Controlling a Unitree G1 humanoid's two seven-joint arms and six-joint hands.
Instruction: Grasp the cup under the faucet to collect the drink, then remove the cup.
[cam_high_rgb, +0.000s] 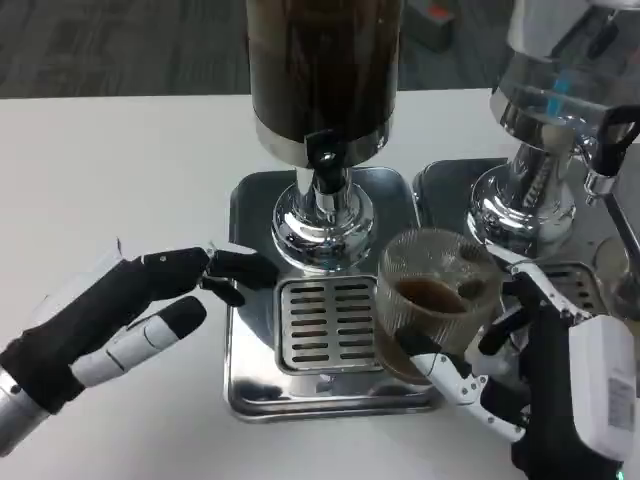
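one cup (437, 300), upright and part full, sits in the right hand (545, 385), whose fingers wrap it at the drip tray's (255, 390) right edge, down-right of the faucet (322, 160), while the left hand (150, 305) hovers empty, fingers loosely apart.

Brightness: even, moderately bright indoor light on the white table (120, 170).
Glare: sharp highlights on the polished chrome dispenser base (322, 228) and the stainless-steel drip tray (255, 385).
Shadows: soft and short beneath the black-and-white left hand (130, 310).
Focus: the ribbed glass cup (432, 300) is slightly soft; the grey carpet (120, 45) behind is blurred.
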